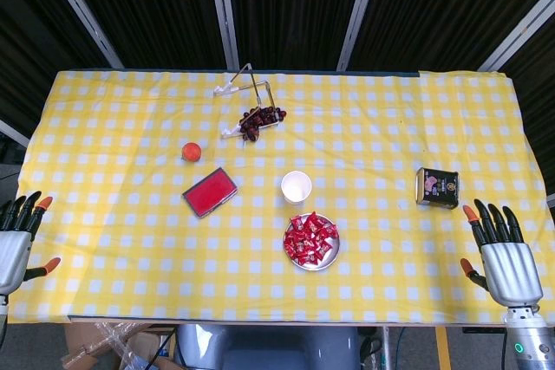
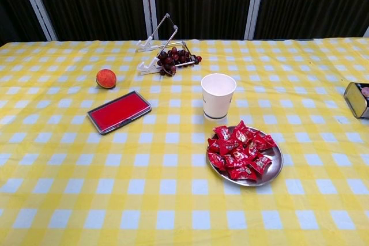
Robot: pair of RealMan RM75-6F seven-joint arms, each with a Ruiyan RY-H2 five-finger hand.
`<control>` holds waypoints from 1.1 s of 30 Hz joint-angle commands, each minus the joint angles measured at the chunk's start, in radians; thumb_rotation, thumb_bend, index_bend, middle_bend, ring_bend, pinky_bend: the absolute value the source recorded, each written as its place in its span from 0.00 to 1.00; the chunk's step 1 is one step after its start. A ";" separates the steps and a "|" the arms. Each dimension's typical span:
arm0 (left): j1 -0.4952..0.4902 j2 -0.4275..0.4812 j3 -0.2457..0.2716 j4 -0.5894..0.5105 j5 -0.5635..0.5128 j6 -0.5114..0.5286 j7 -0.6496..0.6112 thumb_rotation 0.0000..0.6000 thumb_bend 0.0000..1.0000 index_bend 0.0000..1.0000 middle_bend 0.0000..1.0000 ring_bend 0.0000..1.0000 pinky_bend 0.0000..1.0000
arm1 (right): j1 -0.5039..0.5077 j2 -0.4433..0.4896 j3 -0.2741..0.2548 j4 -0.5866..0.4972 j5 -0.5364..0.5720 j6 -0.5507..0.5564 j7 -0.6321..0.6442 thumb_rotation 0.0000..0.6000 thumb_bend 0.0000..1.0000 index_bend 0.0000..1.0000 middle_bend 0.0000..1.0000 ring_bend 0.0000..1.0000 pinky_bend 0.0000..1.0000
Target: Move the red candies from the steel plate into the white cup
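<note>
In the head view, the table (image 1: 130, 257) carries a yellow and white checked cloth. The steel plate (image 1: 329, 259) stands near the front edge, a little right of the middle, and the red candies (image 1: 308, 237) lie in a heap on it. The white cup (image 1: 296, 187) stands upright just behind the plate, close to it but apart. To the left of the cup lies a flat red case (image 1: 209, 191), and behind that a small orange fruit (image 1: 192, 152). Further back there is a white wire stand (image 1: 247, 93) with a bunch of dark grapes (image 1: 260, 118) against it. A small dark tin (image 1: 436, 187) sits on the right side. The left hand (image 1: 16, 240) is at the left edge of the table, partly cut by the frame; its fingers are apart and it holds nothing. The right hand (image 1: 503, 253) is at the front right corner — fingers spread, holding nothing, well apart from the plate.

In the chest view, the cup (image 2: 218, 96) is open at the top, and I can see some of its white inside. The plate (image 2: 273, 171) is just in front of it, with the candies (image 2: 239, 149) piled on its left and middle part. The red case (image 2: 119, 111) lies tilted to the left, the fruit (image 2: 105, 78) behind it, the stand (image 2: 155, 41) and the grapes (image 2: 176, 59) further back. The tin (image 2: 358, 99) shows only partly at the right edge. No hand appears in this view.
</note>
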 commanded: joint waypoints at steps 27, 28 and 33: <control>0.001 0.006 0.001 -0.012 -0.005 -0.004 -0.012 1.00 0.01 0.00 0.00 0.00 0.00 | 0.069 0.060 0.001 -0.206 0.079 -0.163 -0.067 1.00 0.30 0.00 0.00 0.01 0.09; 0.002 0.007 0.002 -0.013 -0.005 -0.004 -0.013 1.00 0.01 0.00 0.00 0.00 0.00 | 0.082 0.057 0.010 -0.219 0.088 -0.176 -0.081 1.00 0.30 0.00 0.01 0.03 0.13; 0.001 0.008 -0.002 -0.018 -0.014 -0.008 -0.022 1.00 0.01 0.00 0.00 0.00 0.00 | 0.152 0.025 0.063 -0.293 0.149 -0.240 -0.153 1.00 0.30 0.00 0.13 0.24 0.48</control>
